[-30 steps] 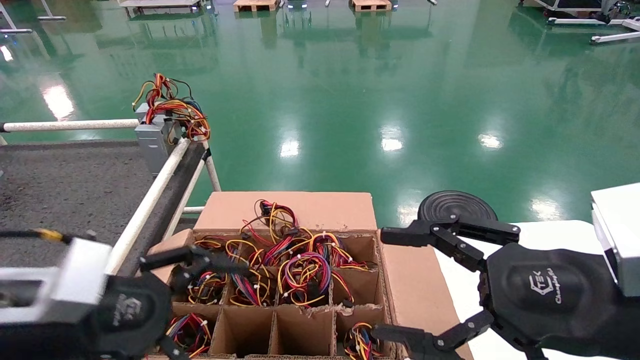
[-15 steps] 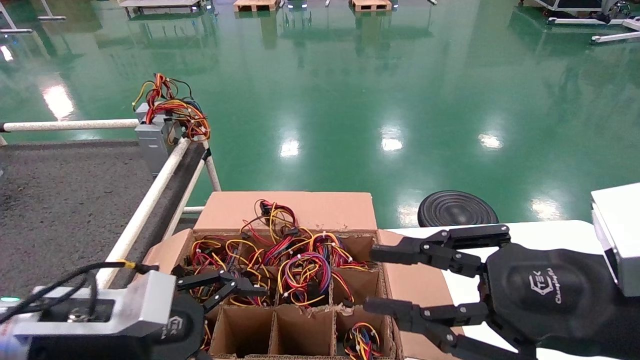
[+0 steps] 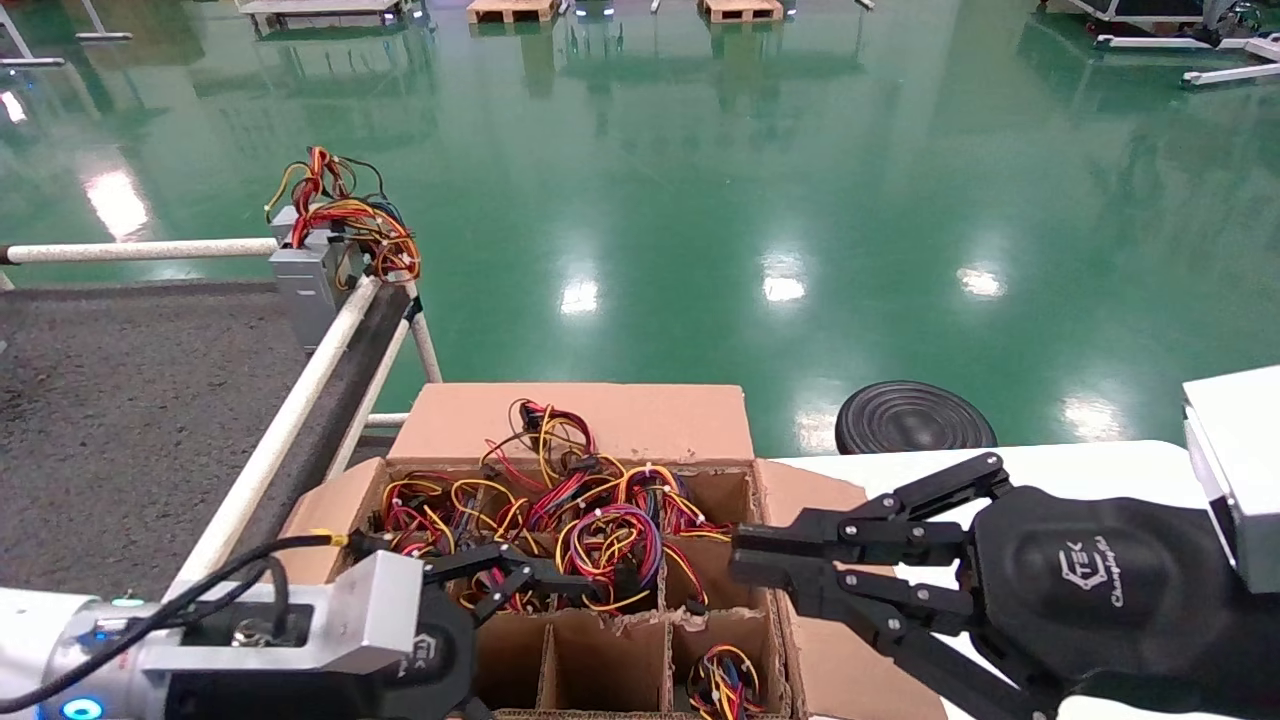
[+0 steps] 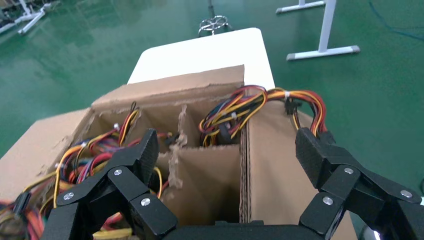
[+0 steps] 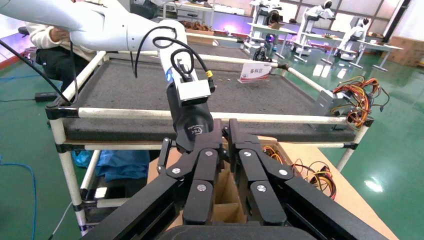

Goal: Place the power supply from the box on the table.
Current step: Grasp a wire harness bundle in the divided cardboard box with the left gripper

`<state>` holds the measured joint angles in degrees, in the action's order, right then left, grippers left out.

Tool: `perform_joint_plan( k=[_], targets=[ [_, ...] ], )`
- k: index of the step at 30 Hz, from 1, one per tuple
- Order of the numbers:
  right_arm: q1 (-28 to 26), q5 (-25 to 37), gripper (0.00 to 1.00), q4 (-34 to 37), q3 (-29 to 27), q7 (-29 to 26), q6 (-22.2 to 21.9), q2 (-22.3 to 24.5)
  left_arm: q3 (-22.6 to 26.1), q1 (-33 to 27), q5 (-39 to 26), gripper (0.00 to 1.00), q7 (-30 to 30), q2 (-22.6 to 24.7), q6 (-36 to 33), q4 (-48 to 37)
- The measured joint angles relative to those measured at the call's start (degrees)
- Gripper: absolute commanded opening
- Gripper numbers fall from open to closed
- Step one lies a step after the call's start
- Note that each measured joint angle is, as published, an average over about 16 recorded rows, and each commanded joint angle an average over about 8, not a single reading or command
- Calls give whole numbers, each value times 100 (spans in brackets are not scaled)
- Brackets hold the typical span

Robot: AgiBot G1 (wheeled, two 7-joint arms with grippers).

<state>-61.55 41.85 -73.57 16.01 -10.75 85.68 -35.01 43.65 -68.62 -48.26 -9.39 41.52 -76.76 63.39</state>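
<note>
Our left end effector (image 3: 565, 580), spread wide over the box (image 3: 600, 640), should first move on across it to reach one wire bundle (image 3: 610, 545); right end effector (image 3: 760, 570) nearly closed, empty.

We see a bright, evenly lit hall; overhead lamps leave white glare patches on the glossy green floor (image 3: 780, 285). Shadows are soft. The left gripper (image 4: 227, 165) looms large and slightly soft up close, and straight lines bow near the wrist views' edges.

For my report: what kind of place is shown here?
Probably a factory or robot test hall: glossy green floor, wooden pallets far off, and a brown cardboard box of wired power supplies.
</note>
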Motion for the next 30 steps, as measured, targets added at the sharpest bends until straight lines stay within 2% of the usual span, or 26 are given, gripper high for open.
perform_joint_plan(
  k=[30],
  targets=[
    [0,0,0,0,0,0,0,0,2199,-858,1107,100,-1159,964,92,-600]
  ],
)
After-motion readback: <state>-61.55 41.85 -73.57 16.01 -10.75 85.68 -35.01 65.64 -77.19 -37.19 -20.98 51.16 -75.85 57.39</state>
